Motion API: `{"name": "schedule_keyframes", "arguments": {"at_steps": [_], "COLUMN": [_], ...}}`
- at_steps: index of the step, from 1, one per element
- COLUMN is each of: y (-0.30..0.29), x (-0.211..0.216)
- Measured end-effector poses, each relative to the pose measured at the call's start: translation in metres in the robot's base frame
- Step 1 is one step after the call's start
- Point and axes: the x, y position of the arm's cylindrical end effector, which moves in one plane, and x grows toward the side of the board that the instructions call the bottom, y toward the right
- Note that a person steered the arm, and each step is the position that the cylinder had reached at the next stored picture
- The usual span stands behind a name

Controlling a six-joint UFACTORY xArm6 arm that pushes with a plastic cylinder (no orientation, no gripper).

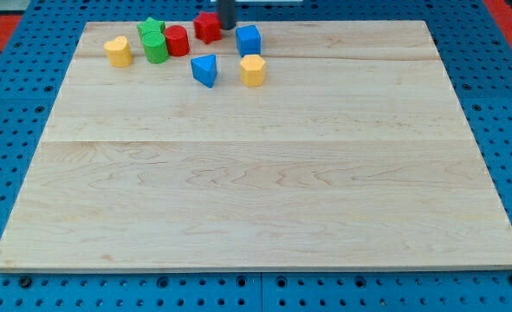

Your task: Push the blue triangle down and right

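Note:
The blue triangle (204, 70) lies on the wooden board (264, 191) near the view's top, left of centre. My tip (226, 27) comes down from the view's top edge, just right of a red block (208, 26) and up-left of the blue cube (249, 40). The tip stands above and slightly right of the blue triangle, apart from it. A yellow hexagonal block (253, 70) sits right of the triangle.
A red cylinder (177, 41), a green cylinder (156, 48) with a green block (151, 29) behind it, and a yellow heart-shaped block (117, 52) stand in a row at the top left. Blue pegboard (498, 87) surrounds the board.

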Motion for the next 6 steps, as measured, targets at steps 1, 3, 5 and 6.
{"name": "schedule_keyframes", "arguments": {"at_steps": [1,3,5,6], "y": [-0.023,-0.025,-0.012,0.018], "x": [0.014,0.036,0.1,0.121]}}
